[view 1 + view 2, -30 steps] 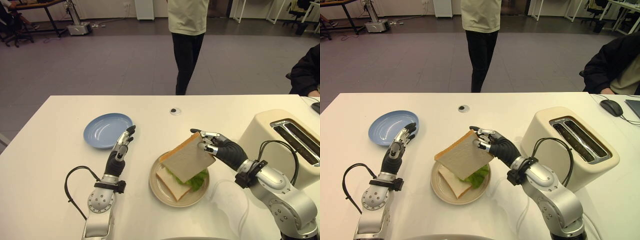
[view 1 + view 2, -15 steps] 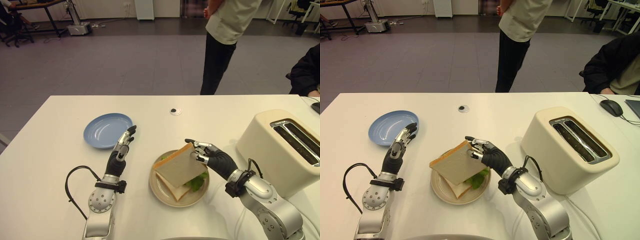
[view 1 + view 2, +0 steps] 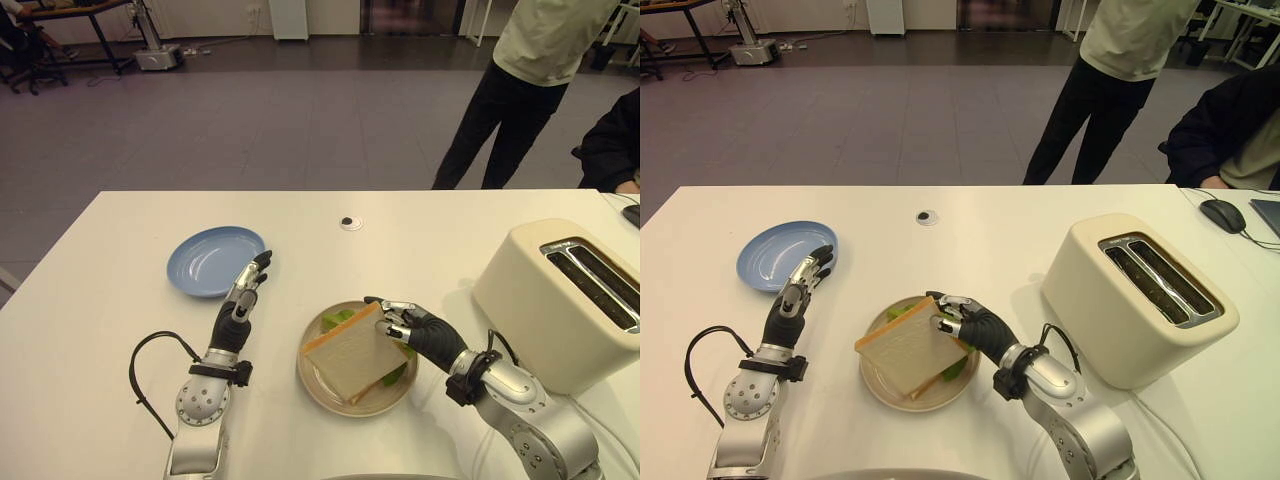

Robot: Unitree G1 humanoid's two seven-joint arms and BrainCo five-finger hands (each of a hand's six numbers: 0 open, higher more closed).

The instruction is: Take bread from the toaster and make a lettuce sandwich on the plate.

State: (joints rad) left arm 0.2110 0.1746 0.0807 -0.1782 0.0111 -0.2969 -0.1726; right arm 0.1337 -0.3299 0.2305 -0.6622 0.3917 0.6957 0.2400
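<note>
The top slice of bread [image 3: 348,352] sits low over the beige plate [image 3: 883,390], tilted, with its right corner pinched in the fingers of the right hand [image 3: 421,333]. Lettuce [image 3: 337,318] pokes out past its far-left edge and again at its near-right side. What lies under the slice is mostly hidden.

The main risk, as I judge it, is in the release. The slice looks skewed against the leaves beneath it. If the fingers let go while it is canted, it may slide toward the plate's left rim or tip off the lettuce and land askew. If the fingers drag as they pull away, they could tow the corner with them, lift the slice again or pull a leaf out. Pressing down too hard to seat it could shove the whole plate across the worktop [image 3: 120,300], since nothing braces it.

The left hand [image 3: 240,306] is held above the worktop just left of the plate. Its fingers are stretched out and hold nothing, and its tips are near the blue plate [image 3: 205,265]. It is not steadying anything. The toaster [image 3: 560,300] stands to the right, close by the right forearm, so a wide outward swing on withdrawal could knock it.
</note>
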